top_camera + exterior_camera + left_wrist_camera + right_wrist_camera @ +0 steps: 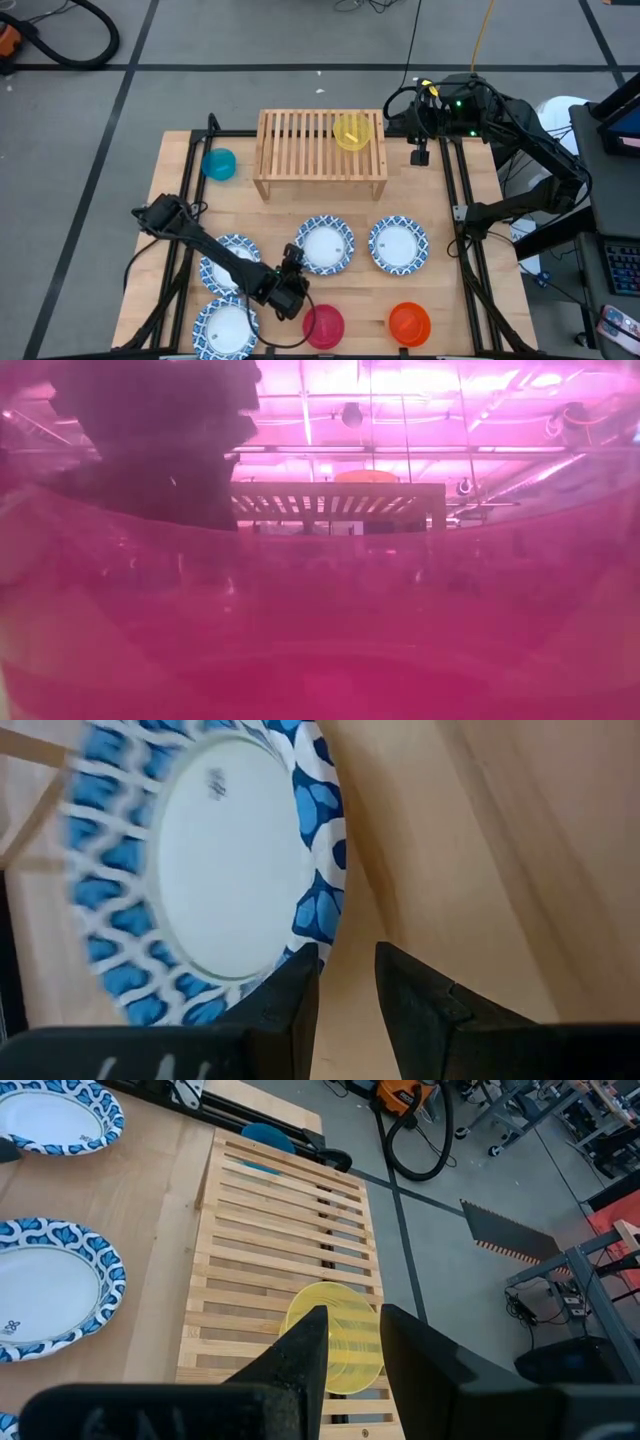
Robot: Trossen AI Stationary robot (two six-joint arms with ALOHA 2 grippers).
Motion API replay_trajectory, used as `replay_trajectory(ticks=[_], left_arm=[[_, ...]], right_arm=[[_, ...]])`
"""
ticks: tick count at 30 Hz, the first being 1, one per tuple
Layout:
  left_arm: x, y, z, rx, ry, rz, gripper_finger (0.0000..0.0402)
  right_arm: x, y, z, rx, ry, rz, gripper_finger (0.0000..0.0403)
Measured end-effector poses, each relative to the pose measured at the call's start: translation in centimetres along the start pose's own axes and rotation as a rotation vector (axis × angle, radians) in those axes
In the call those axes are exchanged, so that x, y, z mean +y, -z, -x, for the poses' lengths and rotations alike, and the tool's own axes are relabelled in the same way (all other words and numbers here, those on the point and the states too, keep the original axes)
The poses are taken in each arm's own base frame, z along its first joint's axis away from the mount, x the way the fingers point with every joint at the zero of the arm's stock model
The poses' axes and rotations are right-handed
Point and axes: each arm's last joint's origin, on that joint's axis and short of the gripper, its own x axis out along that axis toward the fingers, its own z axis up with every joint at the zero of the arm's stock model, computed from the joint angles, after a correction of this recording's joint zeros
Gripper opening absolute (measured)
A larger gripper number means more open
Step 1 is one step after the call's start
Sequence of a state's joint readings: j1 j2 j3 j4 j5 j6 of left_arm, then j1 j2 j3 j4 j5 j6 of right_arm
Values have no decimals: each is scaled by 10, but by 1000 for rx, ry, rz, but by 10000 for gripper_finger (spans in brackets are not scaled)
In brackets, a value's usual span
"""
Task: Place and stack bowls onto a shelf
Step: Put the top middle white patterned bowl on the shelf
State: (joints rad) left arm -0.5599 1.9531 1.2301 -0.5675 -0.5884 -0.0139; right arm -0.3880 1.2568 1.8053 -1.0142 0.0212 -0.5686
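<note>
**Left gripper low by front plates; yellow bowl on rack**

Fingers of left gripper (345, 990) sit slightly apart w/ nothing between them, tips just beside the rim of a blue-patterned dish (210, 860). High view puts left gripper (290, 285) near table front, between the front-left dishes and the red bowl (324, 326). Right gripper (350, 1345) fingers also a little apart, empty, hanging just past the shelf's right end, beside the yellow bowl (335, 1335).

Shelf (320, 150) stands at table's back centre, slatted top up. Yellow bowl (351, 132) rests on its right part. Teal bowl (219, 163) on tabletop just left of shelf. Four patterned dishes on the table: one mid-centre (325, 244), one mid-right (398, 245), one left (228, 262) partly under left arm, one front-left (226, 327). Orange bowl (409, 322) front right, well apart from red one.

Low view mostly filled by red bowl (320, 620) right against lens; shelf (338, 495) seen beyond its rim.
</note>
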Motion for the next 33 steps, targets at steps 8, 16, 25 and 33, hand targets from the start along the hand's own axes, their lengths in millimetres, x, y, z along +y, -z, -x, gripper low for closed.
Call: replay_trajectory(ticks=[8, 16, 25, 33], left_arm=[[-2, 1, 2, 0, -19, -29, 108], [-1, 0, 3, -5, -63, -83, 108], [2, -1, 3, -3, -100, -145, 108], [6, -3, 0, -7, -117, -168, 108]], right_arm=[[0, 0, 0, 1, -1, 0, 89], [5, 7, -11, 40, -26, 10, 89], [6, 9, -21, 32, -21, 36, 89], [4, 6, -21, -1, 1, 44, 89]])
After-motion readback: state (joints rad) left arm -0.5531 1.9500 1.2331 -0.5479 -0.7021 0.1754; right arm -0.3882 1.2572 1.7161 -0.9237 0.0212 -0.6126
